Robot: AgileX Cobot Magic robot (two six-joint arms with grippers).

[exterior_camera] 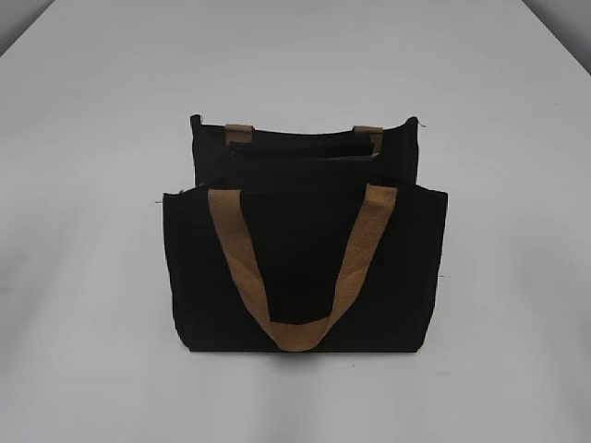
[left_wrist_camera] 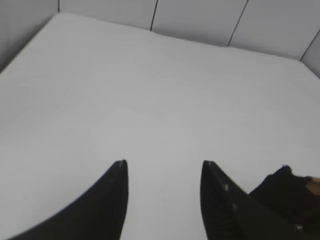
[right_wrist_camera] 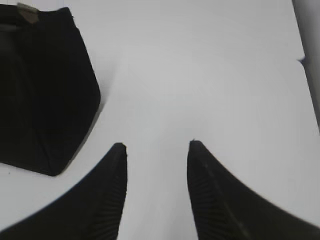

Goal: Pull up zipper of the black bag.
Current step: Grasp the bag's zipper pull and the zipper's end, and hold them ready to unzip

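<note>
The black bag [exterior_camera: 305, 249] stands upright in the middle of the white table, its top gaping open, a tan handle [exterior_camera: 297, 268] hanging down its front. The zipper's line along the top edge is too dark to make out and I cannot see its silver pull tab. Neither gripper shows in the exterior view. My left gripper [left_wrist_camera: 164, 162] is open over bare table, with a corner of the bag [left_wrist_camera: 290, 192] at the lower right of its view. My right gripper [right_wrist_camera: 157, 145] is open over bare table, with the bag's end [right_wrist_camera: 45, 90] to its left.
The white table [exterior_camera: 92, 138] runs wide on all sides of the bag. A grey panelled wall [left_wrist_camera: 200, 20] stands behind the table's far edge in the left wrist view. The table's right edge [right_wrist_camera: 302, 60] shows in the right wrist view.
</note>
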